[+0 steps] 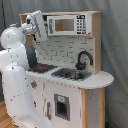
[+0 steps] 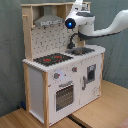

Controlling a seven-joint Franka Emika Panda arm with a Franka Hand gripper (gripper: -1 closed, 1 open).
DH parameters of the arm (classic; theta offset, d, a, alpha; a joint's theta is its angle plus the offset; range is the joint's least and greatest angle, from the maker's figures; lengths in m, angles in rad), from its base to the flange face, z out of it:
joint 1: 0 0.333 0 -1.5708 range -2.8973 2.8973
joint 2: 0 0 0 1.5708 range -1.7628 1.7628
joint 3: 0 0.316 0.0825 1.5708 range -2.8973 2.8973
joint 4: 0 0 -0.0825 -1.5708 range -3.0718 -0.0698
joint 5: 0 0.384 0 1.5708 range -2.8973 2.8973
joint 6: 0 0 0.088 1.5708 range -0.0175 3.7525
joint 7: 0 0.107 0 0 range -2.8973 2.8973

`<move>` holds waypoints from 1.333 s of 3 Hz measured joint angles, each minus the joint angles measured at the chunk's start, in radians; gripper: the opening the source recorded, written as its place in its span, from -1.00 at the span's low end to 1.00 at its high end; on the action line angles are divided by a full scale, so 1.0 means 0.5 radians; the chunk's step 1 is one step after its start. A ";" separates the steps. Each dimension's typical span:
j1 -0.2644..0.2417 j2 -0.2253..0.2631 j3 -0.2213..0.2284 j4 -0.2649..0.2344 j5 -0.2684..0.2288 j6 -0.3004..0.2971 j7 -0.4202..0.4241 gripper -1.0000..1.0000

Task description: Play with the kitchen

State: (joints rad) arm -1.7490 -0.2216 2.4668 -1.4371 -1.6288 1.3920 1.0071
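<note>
My play kitchen stands upright on the tabletop, white panels trimmed in light wood. In the second exterior view its black hob with red rings sits at nine o'clock of the grey sink; the black tap arches at the sink's twelve. The oven door is closed.

The kitchen is white-panelled with light-wood edges and posts in both exterior views. On its worktop, the hob is black with red rings; beside the hob, the sink is grey and the tap black. Behind the tap, the back wall shows a white brick-tile pattern. The arm is white, with a blue light. Under the kitchen, the tabletop is pale wood. The backdrop is grey-green.
</note>
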 joint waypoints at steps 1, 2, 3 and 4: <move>0.005 0.130 0.025 -0.139 0.000 -0.119 0.004 -1.00; 0.008 0.250 0.080 -0.284 0.000 -0.228 0.021 -1.00; 0.009 0.357 0.161 -0.388 -0.001 -0.356 0.023 -1.00; 0.009 0.478 0.242 -0.471 -0.010 -0.474 0.022 -1.00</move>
State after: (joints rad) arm -1.7447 0.0175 2.5876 -1.6727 -1.6336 1.1549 1.0181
